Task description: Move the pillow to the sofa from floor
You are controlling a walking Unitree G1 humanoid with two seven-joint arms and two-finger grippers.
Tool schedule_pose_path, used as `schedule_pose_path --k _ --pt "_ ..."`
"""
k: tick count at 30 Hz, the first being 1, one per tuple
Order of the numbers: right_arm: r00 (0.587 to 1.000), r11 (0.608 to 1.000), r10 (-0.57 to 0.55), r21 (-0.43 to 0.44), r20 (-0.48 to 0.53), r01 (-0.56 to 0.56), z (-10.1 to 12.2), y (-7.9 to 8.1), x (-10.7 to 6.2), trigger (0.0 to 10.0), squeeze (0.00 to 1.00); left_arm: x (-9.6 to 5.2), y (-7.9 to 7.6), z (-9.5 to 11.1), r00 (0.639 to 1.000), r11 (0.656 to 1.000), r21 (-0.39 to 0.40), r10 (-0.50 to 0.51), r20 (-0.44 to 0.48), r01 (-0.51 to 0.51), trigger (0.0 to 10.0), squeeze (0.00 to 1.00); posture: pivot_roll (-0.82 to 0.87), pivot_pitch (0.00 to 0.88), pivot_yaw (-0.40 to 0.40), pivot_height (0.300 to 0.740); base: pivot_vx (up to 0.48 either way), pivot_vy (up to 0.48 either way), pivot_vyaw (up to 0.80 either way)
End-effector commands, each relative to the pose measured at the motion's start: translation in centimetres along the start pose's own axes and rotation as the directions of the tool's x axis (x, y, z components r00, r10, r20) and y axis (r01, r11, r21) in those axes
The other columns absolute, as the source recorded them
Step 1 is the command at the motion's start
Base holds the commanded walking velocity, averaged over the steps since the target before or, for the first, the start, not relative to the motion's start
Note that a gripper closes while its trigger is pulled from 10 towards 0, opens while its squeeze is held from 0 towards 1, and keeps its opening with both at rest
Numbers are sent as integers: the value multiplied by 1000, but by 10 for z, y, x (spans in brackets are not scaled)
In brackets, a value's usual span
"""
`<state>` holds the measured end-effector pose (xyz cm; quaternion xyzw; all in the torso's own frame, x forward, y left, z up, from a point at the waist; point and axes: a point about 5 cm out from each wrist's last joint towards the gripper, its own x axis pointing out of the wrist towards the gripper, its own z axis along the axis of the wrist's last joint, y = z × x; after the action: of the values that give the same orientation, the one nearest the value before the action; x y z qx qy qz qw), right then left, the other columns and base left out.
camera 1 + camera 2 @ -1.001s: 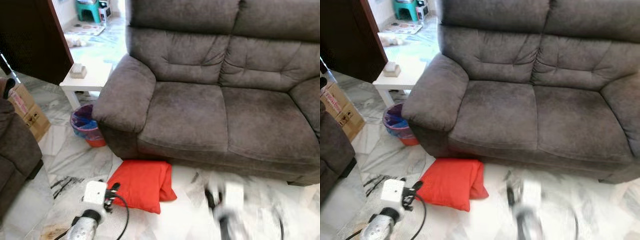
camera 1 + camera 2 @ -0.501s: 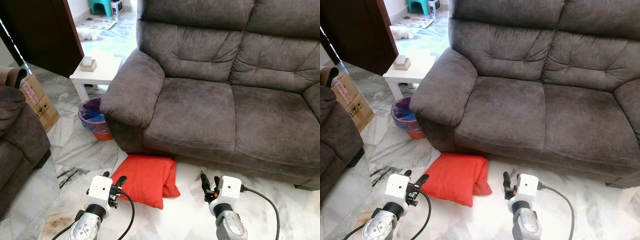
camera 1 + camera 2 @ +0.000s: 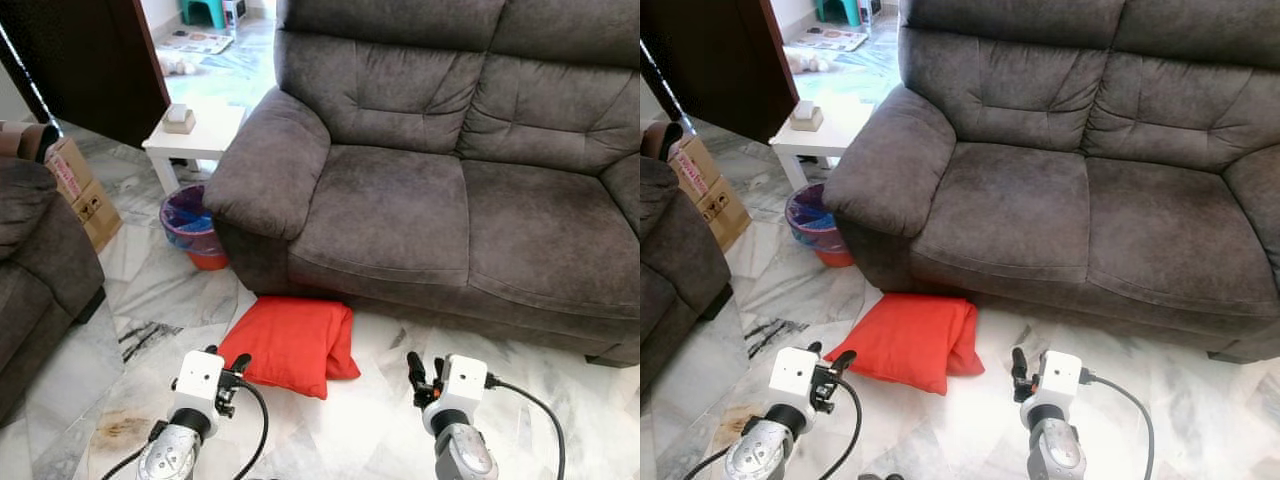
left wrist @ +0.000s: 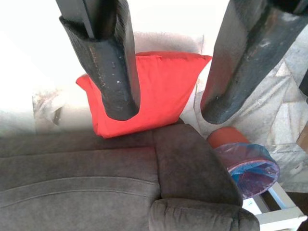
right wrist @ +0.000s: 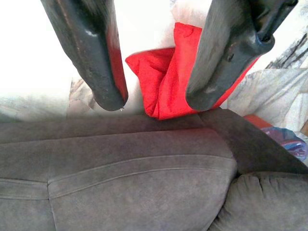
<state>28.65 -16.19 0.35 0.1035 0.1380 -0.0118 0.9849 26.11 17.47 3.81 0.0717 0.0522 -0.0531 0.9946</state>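
Both my grippers are spread wide and holding nothing; left gripper hovers just by the near corner of the one red fabric pillow; right gripper is off to its other side; pillow's flat on the marble floor, tucked against the front edge of the grey suede two-seat sofa.

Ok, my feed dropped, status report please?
Left hand open, at the red pillow's near edge, not touching. Right hand open, right of it. Pillow on floor against the sofa front. Nothing in the way.
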Motion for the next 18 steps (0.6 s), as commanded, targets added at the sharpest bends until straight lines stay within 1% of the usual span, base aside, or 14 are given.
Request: schedule_pose_path --k 1,7,13,18 --pt "1000 1000 5 9 3 -5 -2 1 -1 10000 0 -4 -1 -3 1000 1000 -7 3 -17 -3 10000 0 155 193 6 668 0 0 0" --pt "1000 1000 -5 10 -5 5 -1 0 0 10000 0 -4 -2 -2 1000 1000 -13 7 -16 -8 10000 0 156 199 1 668 0 0 0" --pt "999 1000 3 0 -32 -3 -2 3 2 10000 0 -4 0 -2 1000 1000 -14 11 -15 -11 10000 0 156 202 -1 664 0 0 0" --pt "1000 1000 -9 15 -9 9 1 1 2 10000 0 -3 -1 -1 1000 1000 -10 7 -15 -7 10000 0 156 203 0 659 0 0 0"
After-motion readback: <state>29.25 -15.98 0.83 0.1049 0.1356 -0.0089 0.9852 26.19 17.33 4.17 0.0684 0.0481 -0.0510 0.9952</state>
